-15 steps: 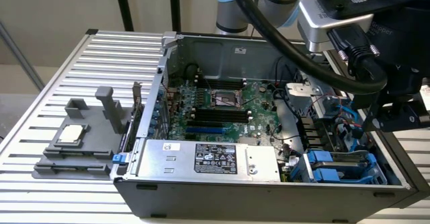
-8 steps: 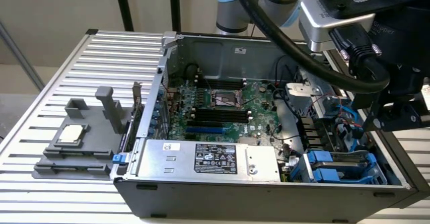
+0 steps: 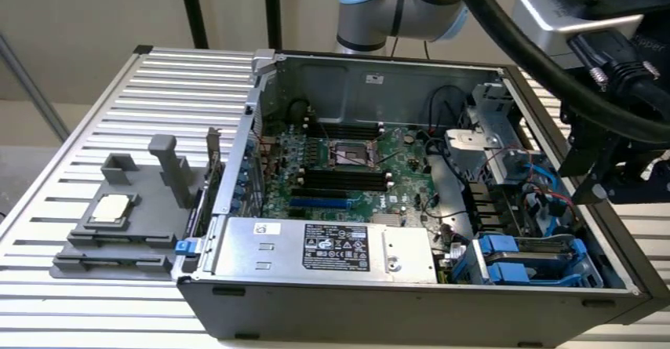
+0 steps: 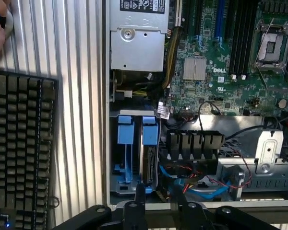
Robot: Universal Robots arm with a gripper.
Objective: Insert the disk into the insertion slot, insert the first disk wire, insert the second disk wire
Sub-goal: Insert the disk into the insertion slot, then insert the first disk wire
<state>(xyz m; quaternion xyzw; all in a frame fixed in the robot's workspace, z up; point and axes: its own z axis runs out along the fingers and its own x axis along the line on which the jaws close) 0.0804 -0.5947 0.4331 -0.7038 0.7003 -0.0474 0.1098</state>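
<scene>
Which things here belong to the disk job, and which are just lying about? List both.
Job in hand: insertion slot; disk standing on edge in it; blue cable beside it; gripper off to the side of the slot.

Lying about: power supply box; grey stand; keyboard; motherboard.

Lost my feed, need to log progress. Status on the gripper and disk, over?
Copy: gripper open, off to the side of the insertion slot. The disk looks seated edge-on inside it. Blue and red cables lie beside the slot.
</scene>
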